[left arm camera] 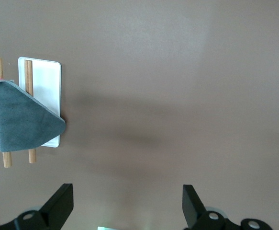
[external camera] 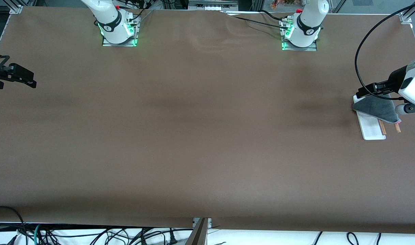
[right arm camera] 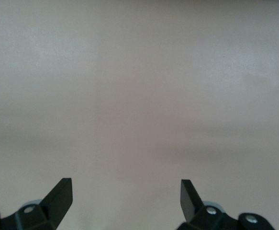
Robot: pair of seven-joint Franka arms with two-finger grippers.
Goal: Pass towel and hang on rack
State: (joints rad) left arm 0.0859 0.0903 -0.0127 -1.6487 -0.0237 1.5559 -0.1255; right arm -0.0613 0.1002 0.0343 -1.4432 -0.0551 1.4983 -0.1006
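One rack (external camera: pixel 370 126) stands at the left arm's end of the table (external camera: pixel 200 136), at about three o'clock in the front view, and it is the thing on the table nearest that camera. It has one flat white base and two thin brown rods (left arm camera: pixel 30 86), both of which show in the left wrist view. One grey towel (external camera: pixel 379 108) is draped over the two rods, covering their farther part; its pointed corner hangs out over the base edge toward the table's middle, and the nearer rod ends stick out bare. The left gripper (external camera: pixel 361 92) hangs well above the towel, off to one side of the rack, its two fingers (left arm camera: pixel 62 203) spread wide with nothing between them. The right gripper (external camera: pixel 29 79) waits over the table at the right arm's end, at about nine o'clock, its two fingers (right arm camera: pixel 62 196) likewise wide apart and holding nothing.
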